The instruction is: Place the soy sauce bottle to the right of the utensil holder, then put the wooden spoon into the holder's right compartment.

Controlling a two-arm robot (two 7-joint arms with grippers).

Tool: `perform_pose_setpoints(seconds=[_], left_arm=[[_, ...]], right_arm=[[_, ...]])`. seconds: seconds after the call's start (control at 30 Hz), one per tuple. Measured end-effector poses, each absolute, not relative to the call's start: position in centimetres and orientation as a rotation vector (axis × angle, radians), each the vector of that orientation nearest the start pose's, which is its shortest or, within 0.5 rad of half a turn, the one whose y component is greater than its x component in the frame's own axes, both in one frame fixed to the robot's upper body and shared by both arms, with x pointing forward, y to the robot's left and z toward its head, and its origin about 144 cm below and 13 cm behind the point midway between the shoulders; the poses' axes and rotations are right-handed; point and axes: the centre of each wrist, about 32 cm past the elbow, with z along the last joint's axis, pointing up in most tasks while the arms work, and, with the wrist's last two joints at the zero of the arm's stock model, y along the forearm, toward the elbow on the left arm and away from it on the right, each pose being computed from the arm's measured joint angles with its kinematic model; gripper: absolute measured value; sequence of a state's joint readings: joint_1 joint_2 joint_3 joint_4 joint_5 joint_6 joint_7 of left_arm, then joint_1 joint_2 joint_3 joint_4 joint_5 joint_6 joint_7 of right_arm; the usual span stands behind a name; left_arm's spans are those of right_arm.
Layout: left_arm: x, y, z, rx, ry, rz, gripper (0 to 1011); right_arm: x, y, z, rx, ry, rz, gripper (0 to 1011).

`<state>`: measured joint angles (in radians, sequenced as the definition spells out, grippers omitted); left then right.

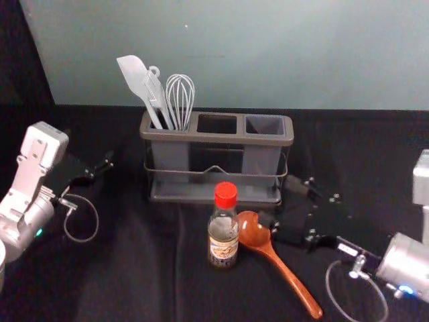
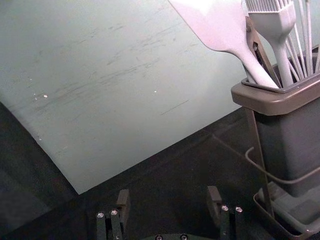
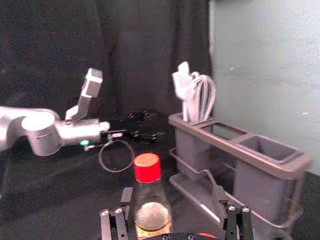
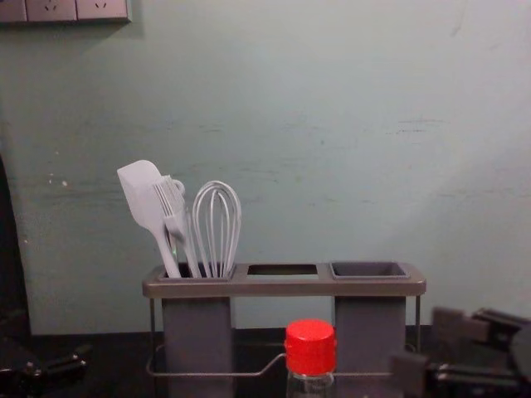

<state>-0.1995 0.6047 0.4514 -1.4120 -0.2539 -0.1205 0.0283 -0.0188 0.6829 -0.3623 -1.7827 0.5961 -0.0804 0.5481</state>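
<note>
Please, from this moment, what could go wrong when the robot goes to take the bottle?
The right tool is open close to the utensil holder, so a finger might bump the holder as the arm moves. The wooden spoon lies with its bowl right beside the soy sauce bottle, so reaching for the bottle could push the spoon away. The bottle stands upright and is fairly slim, so an off-centre touch may tip it.
</note>
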Motion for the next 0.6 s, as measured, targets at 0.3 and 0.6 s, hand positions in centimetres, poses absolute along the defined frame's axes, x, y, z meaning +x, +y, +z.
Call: perform_pose_setpoints(seconds=[0.3,0.6], left_arm=[[48.9,31.0,114.0,0.304,-0.285,1.248,1005],[48.9,31.0,114.0,0.304,-0.285,1.248,1005]], right_arm=[[45.0,-26.3,118.5,-0.057,-0.012,-0.524,1003],[46.5,-24.3,118.7,-0.076,-0.016,-0.475,1003]])
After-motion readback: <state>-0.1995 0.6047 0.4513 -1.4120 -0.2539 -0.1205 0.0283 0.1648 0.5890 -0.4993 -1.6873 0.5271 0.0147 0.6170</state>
